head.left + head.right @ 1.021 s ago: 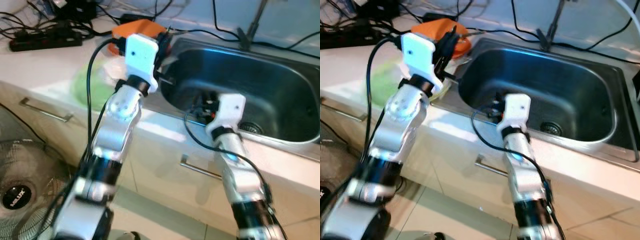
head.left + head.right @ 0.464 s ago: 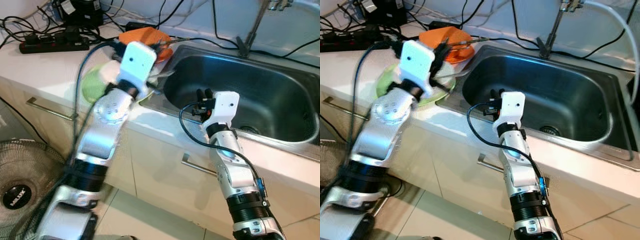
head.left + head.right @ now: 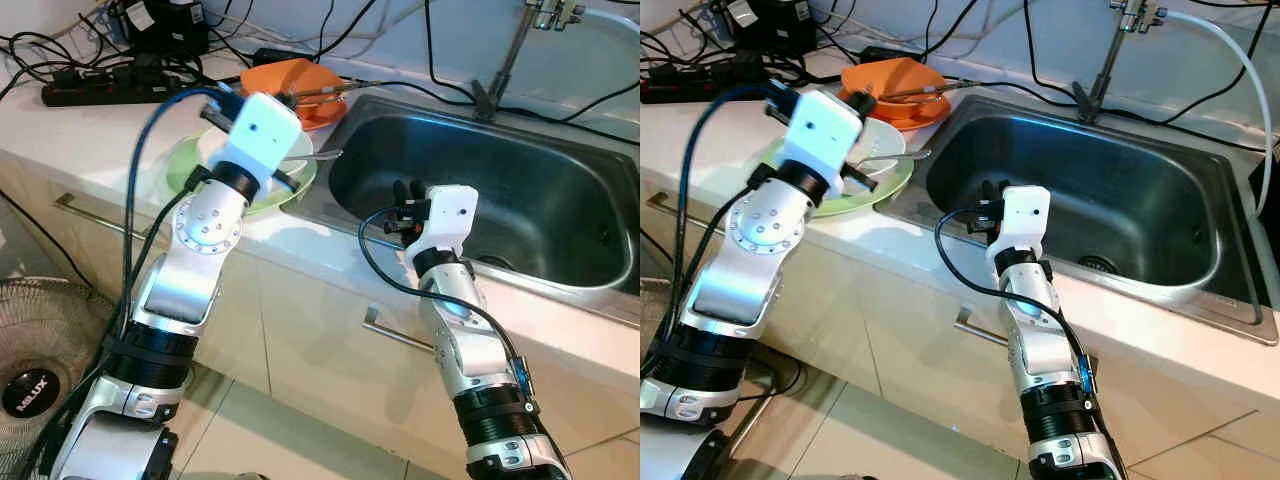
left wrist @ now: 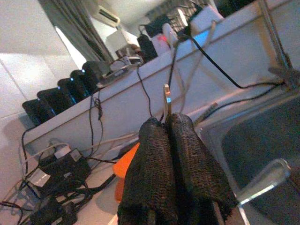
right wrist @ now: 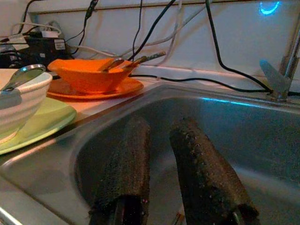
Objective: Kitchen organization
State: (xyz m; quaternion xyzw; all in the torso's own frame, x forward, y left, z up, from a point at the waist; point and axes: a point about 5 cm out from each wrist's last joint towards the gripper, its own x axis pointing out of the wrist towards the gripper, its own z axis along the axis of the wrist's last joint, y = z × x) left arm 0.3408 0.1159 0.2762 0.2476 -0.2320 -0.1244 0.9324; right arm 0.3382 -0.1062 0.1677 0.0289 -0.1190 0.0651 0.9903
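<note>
A white bowl (image 3: pixel 883 140) stands on a green plate (image 3: pixel 852 196) on the counter, left of the sink (image 3: pixel 520 190). A metal spoon (image 3: pixel 908 155) leans out of the bowl toward the sink. Behind it, an orange bowl (image 3: pixel 295 76) with utensils sits on an orange plate. My left gripper (image 4: pixel 168 123) hovers over the white bowl, shut, with a thin metal strip (image 4: pixel 166 99) poking out between its tips. My right gripper (image 5: pixel 159 129) is open and holds nothing; it hangs just inside the sink's near left corner (image 3: pixel 404 190).
A faucet (image 3: pixel 512 45) rises behind the sink. A power strip (image 3: pixel 100 90) and several cables lie at the back of the counter. Drawer handles (image 3: pixel 95 215) run along the cabinet front. A floor fan (image 3: pixel 30 390) stands at lower left.
The camera has pulled back and steadied. My left gripper has drawn slightly away from the orange bowl to over the white bowl. The right gripper stays at the sink's edge.
</note>
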